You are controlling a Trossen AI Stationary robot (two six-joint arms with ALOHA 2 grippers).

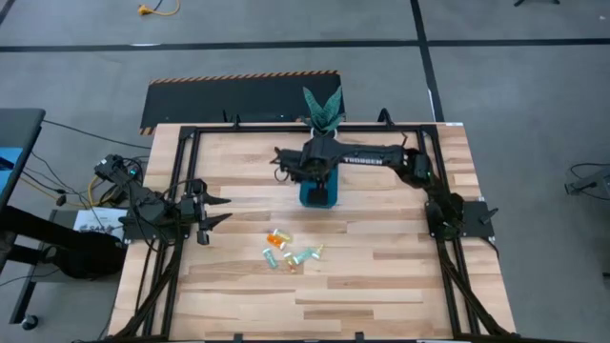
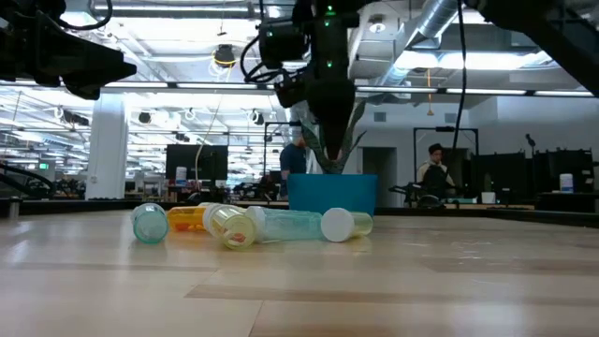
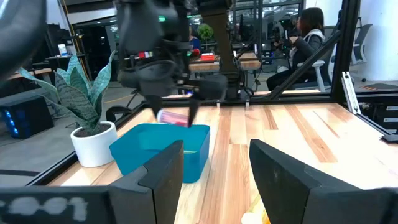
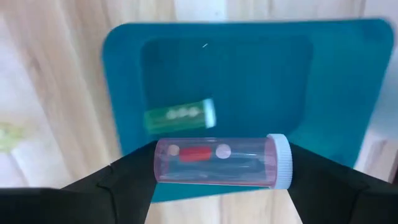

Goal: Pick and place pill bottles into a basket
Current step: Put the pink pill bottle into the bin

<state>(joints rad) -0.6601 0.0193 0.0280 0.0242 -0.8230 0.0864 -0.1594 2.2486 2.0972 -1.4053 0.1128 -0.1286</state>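
My right gripper (image 4: 222, 167) hangs over the teal basket (image 4: 336, 74) and is shut on a pink pill bottle (image 4: 211, 160) with a white cap. A green bottle (image 4: 180, 116) lies on its side on the basket's floor. The left wrist view shows the same gripper (image 3: 175, 115) with the pink bottle (image 3: 174, 117) above the basket (image 3: 155, 152). Several more bottles (image 1: 291, 251) lie on their sides on the table nearer the front; they also show in the low view (image 2: 234, 225). My left gripper (image 1: 225, 211) waits open at the table's left. My right gripper pinches the pink bottle by its two ends, one finger on the base (image 4: 158, 163) and the other on the white cap (image 4: 285, 162). The fingers point down from above. The bottle lies level between them, lifted clear above the basket.
A white pot with a green plant (image 3: 93, 140) stands just behind the basket, at the table's far edge (image 1: 322, 110). A black frame (image 1: 181, 191) runs along the table's sides. People sit in the room beyond (image 3: 305, 37).
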